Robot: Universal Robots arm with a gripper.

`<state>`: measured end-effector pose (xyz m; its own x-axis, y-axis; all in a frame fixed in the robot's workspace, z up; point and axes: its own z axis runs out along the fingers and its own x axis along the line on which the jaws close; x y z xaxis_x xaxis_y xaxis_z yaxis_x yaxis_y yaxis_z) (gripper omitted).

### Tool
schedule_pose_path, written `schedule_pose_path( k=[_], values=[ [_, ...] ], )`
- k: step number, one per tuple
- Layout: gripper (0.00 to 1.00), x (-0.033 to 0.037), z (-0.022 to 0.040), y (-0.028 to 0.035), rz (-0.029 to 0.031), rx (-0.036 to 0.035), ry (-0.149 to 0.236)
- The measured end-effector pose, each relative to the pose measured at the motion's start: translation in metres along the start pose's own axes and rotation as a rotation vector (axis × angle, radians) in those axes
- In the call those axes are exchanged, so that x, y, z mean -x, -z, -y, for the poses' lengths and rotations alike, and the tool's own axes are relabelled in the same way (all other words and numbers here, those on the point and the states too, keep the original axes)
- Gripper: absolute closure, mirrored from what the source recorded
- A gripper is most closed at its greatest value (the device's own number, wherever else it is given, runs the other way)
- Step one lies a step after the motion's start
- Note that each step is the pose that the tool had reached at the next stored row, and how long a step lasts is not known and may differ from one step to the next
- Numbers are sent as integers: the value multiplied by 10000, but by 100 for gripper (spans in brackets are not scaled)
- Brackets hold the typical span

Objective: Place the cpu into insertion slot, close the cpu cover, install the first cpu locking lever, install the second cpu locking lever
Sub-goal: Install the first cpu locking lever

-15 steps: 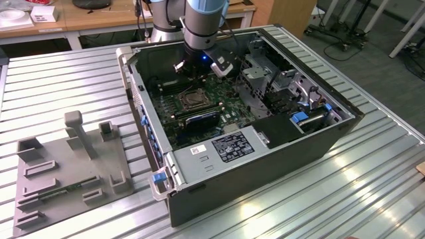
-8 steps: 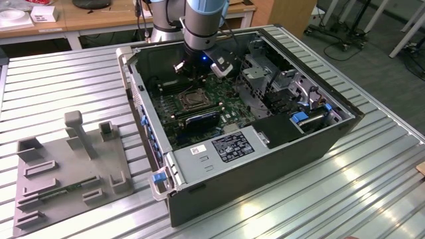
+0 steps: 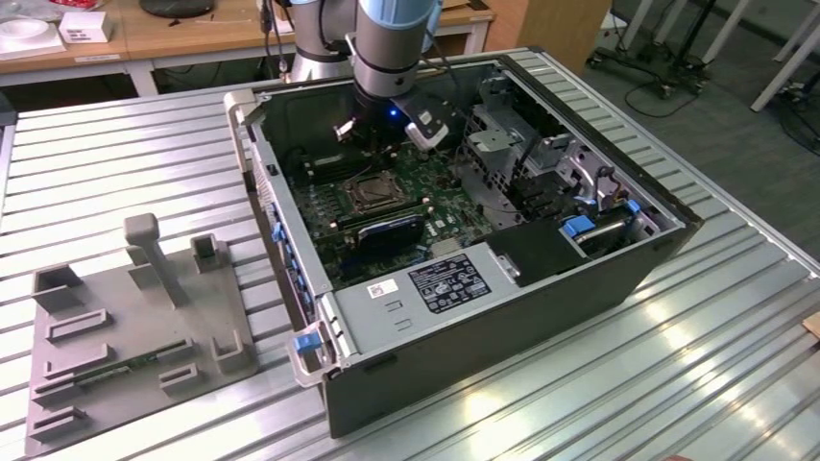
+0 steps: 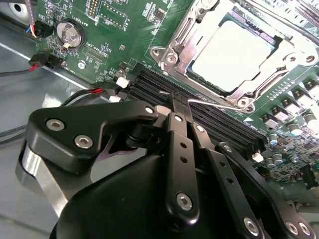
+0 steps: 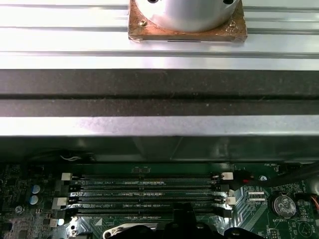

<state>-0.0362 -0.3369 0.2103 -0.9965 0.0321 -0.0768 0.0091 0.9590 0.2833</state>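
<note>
The cpu [image 4: 232, 52] lies flat in the insertion slot [image 3: 372, 195], its pale top showing through the cut-out of the cpu cover [image 4: 174, 47]. That silvery cover lies down around the chip. Thin metal levers run along the socket's edges; I cannot tell whether they are latched. In the exterior view my gripper [image 3: 384, 130] hangs inside the open computer case, above the board and just behind the socket. In the second wrist view the gripper [image 4: 174, 99] has its fingers together over the black memory slots [image 4: 199, 112], with nothing seen between them. Its dark tips [image 5: 174, 224] also show in the first wrist view.
The case walls [image 3: 263, 182] and a metal drive cage [image 3: 513, 154] close in around the board. A coin battery [image 4: 70, 32] and loose cables [image 4: 35, 62] lie near the board's edge. A grey fixture plate [image 3: 129, 317] sits on the ribbed table at the exterior view's left.
</note>
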Motion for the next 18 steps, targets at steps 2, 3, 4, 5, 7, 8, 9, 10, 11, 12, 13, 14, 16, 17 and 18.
schedule_pose_path(
  k=[2, 3, 4, 5, 7, 8, 9, 10, 11, 12, 13, 14, 16, 17, 18],
  values=[
    [89, -2, 3, -2, 0, 0, 2],
    [89, -2, 6, -4, 1, -1, 2],
    [89, -2, 10, -5, 0, -1, 1],
    [89, -2, 14, -7, 0, -2, 1],
    [89, -2, 26, -10, 0, -3, 1],
    [89, -2, 34, -11, 0, -4, 2],
    [89, -2, 41, -12, -1, -3, 1],
    [89, -2, 48, -14, 0, -3, 1],
    [89, -3, 53, -19, 1, -2, 1],
    [89, -4, 55, -25, 2, -1, -1],
    [89, -4, 58, -31, 1, -3, 0],
    [89, -5, 60, -38, 0, -4, 0],
    [89, -6, 64, -49, 0, -4, 2],
    [89, -7, 65, -52, -1, -6, 2],
    [89, -7, 65, -53, -2, -8, 2]
  ],
)
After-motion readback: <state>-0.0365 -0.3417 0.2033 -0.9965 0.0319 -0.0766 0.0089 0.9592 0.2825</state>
